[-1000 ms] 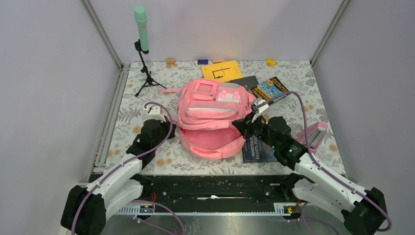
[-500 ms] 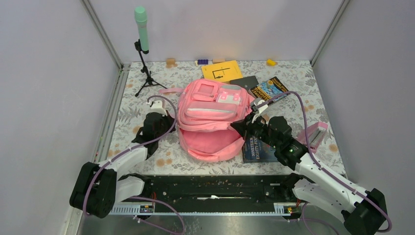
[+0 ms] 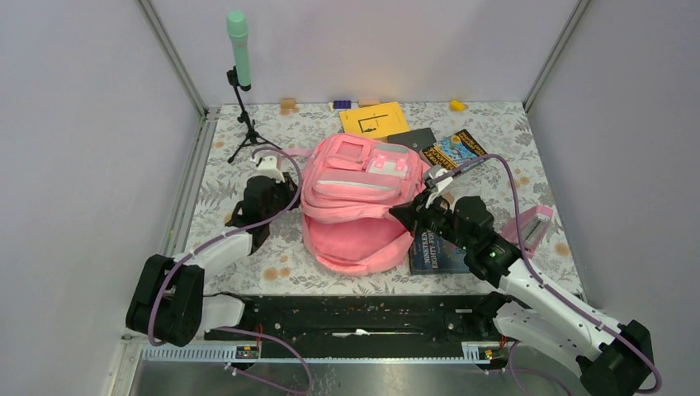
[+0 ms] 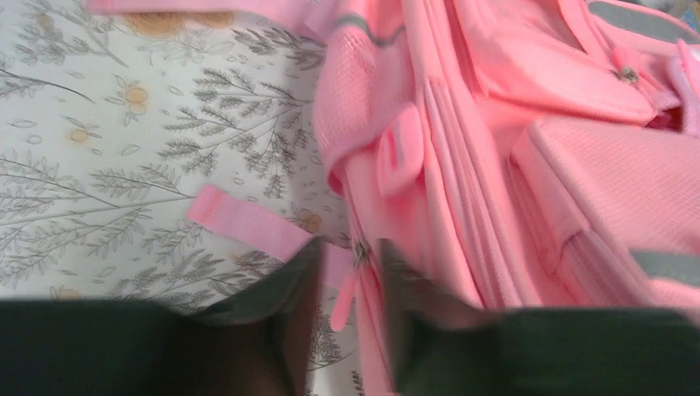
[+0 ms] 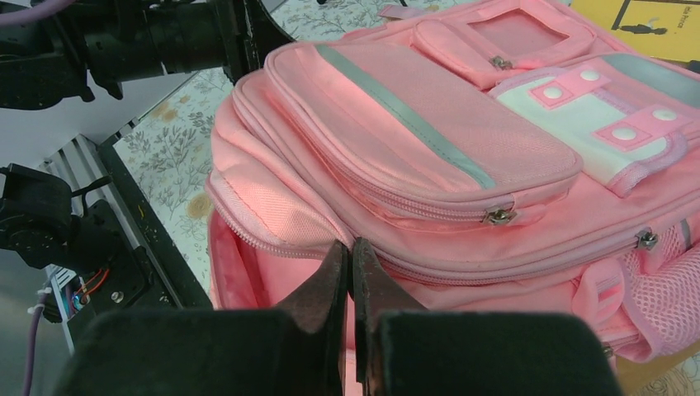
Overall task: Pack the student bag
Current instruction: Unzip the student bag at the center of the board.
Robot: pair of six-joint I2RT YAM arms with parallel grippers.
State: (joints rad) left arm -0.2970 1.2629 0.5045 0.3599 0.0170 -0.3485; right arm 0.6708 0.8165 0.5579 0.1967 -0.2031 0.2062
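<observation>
While the right end effector clamps the student bag — left end effector gapes.

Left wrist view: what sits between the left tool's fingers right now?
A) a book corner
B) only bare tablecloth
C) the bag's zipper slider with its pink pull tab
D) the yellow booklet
C: the zipper slider and pink pull tab of the student bag lie in the gap of the left tool, its fingers apart on either side.
</observation>
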